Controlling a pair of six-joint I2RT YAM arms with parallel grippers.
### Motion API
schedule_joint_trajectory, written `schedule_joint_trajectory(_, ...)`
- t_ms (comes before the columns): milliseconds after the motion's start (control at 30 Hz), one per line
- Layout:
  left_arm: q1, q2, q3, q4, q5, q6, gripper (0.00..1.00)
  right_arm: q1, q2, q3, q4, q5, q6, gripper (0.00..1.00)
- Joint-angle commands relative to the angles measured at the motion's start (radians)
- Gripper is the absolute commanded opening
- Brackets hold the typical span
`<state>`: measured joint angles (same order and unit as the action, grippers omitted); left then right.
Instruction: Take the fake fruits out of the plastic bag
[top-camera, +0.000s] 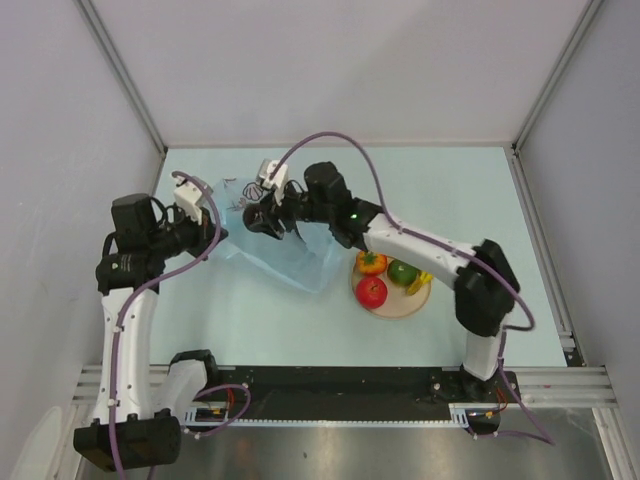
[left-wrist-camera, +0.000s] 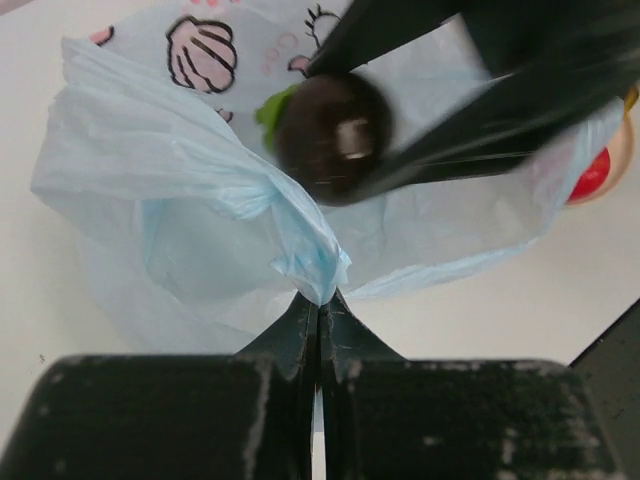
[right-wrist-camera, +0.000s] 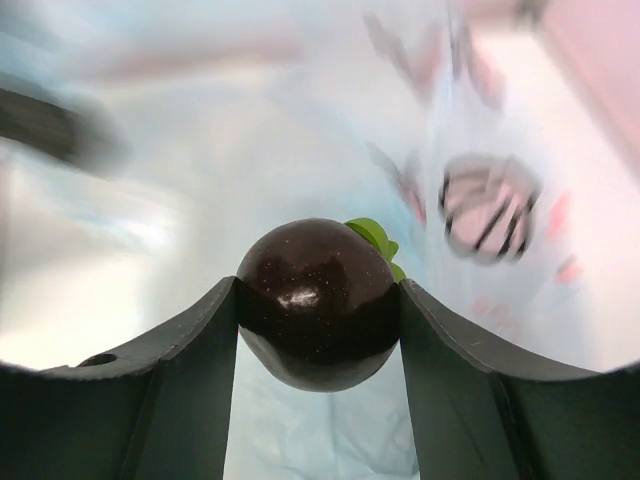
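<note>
Right hand (right-wrist-camera: 318, 288) is gripping the dark maroon fruit (right-wrist-camera: 318, 325) across its middle, over the blue bag (left-wrist-camera: 150, 170). Left hand (left-wrist-camera: 320, 305) is pinching a bag fold closed. Advisable: lifting slowly, the left hand anchoring, and heading toward the plate (top-camera: 396, 309) on the worktop (top-camera: 450, 190), where the other fruits (top-camera: 371, 291) are lying.

The left arm (top-camera: 125, 300) was raised from its base and bent forward at the elbow. The left pincer (left-wrist-camera: 318, 308) was closed tight, its fingers pressed together on a gathered fold of the plastic bag (left-wrist-camera: 170, 170). The right arm (top-camera: 430, 245) was stretched leftward and forward. The right pincer (right-wrist-camera: 318, 295) was clamped on the dark maroon fruit (right-wrist-camera: 318, 325), one finger at each side.
</note>
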<state>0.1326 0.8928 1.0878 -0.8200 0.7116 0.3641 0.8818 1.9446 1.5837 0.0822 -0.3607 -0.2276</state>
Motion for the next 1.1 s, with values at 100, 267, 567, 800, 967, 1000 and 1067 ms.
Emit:
schedule_joint_trajectory(100, 0.007, 0.034, 0.001, 0.197, -0.009, -0.137, 0.0, -0.02, -0.337, -0.1, -0.22, -0.303, -0.169, 0.38)
schedule_joint_trajectory(267, 0.007, 0.04, -0.028, 0.225, -0.003, -0.166, 0.0, -0.093, -0.599, -0.29, -0.54, -0.271, -0.5, 0.38)
schedule_joint_trajectory(567, 0.006, 0.017, -0.08, 0.236, -0.011, -0.188, 0.0, -0.224, -0.946, -0.581, -1.041, -0.143, -0.867, 0.39)
schedule_joint_trajectory(800, 0.006, 0.041, -0.055, 0.236, -0.02, -0.191, 0.0, -0.234, -1.059, -0.786, -1.018, -0.026, -0.912, 0.37)
schedule_joint_trajectory(967, 0.006, 0.046, -0.052, 0.226, -0.02, -0.183, 0.0, -0.244, -1.064, -0.867, -0.938, 0.02, -0.918, 0.39)
schedule_joint_trajectory(1000, 0.007, 0.049, -0.054, 0.226, -0.02, -0.188, 0.0, -0.244, -1.06, -0.89, -0.9, 0.026, -0.918, 0.39)
schedule_joint_trajectory(1067, 0.006, 0.049, -0.057, 0.229, -0.02, -0.189, 0.0, -0.244, -1.049, -0.91, -0.86, 0.037, -0.912, 0.39)
